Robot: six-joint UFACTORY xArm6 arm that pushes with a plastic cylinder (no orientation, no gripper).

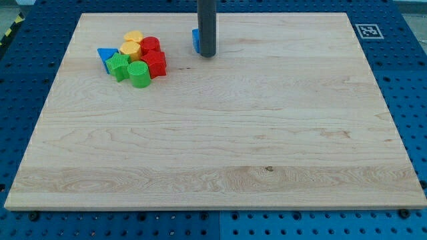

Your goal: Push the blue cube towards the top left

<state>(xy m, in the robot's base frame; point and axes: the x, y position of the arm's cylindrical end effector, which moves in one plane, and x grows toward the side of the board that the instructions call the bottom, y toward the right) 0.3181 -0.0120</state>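
The blue cube (195,40) sits near the view's top, a little left of centre, mostly hidden behind my dark rod. My tip (207,55) rests on the wooden board (220,133) just right of and below the cube, touching or almost touching it. Only a thin blue sliver of the cube shows at the rod's left side.
A tight cluster lies at the view's upper left: a blue triangle (105,55), a green block (119,67), a green cylinder (139,75), yellow pieces (133,43) and red blocks (154,57). A black-and-white marker (367,31) sits at the board's top right corner.
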